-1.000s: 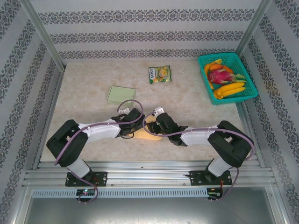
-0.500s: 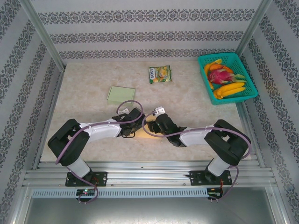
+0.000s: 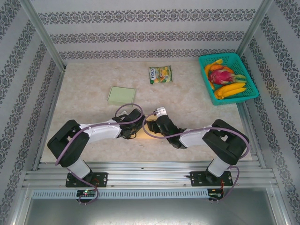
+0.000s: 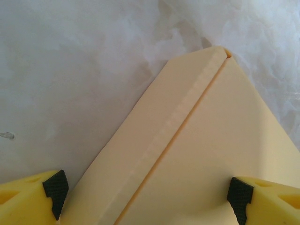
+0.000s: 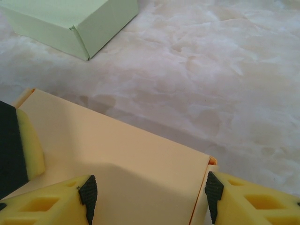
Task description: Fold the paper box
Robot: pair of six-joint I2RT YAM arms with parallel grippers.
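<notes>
Paper box crease (left wrist close-up)

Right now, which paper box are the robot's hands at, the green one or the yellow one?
The pale yellow box: the left gripper and right gripper are both right at it. The green box sits apart, farther back on the table.

A pale, marble-patterned tabletop fills the middle of the enclosure, evenly lit with only soft shadows. The far wall, the left wall and the right wall are papered in white with grey ornamental bands. A slanted metal post rises at the far left corner and another at the far right corner. Aluminium rails run along the near edge, with a plain grey panel nearer still.
</notes>
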